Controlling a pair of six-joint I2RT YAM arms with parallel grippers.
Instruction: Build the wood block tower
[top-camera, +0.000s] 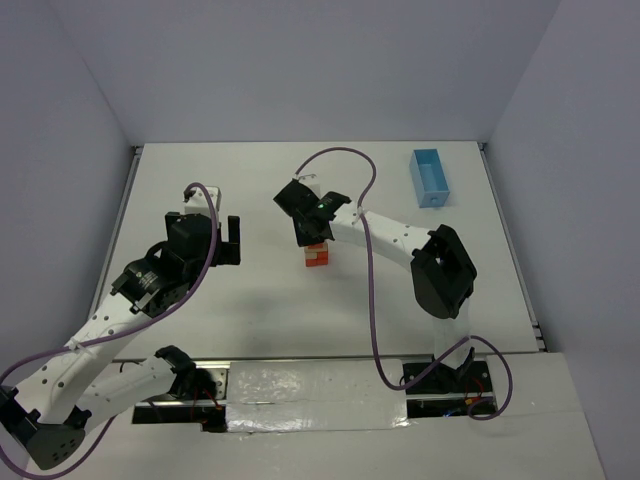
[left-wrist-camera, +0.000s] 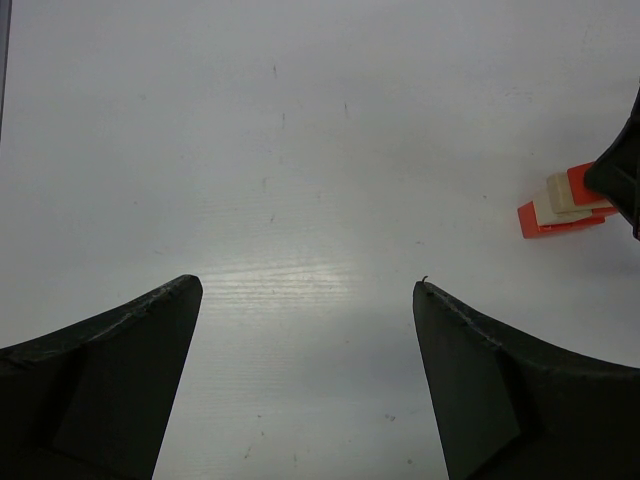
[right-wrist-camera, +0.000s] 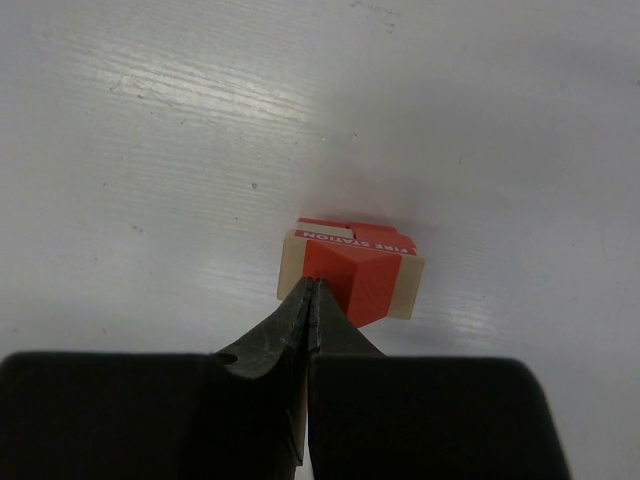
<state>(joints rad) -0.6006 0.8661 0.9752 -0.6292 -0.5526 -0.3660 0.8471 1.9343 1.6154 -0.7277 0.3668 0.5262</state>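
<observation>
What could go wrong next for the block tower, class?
The shut right gripper hangs close against the wood block tower; any sideways move could topple it. The tower's layers look slightly staggered, so a light nudge may shift them. The open left gripper hangs well to the side, too far to steady anything.
</observation>
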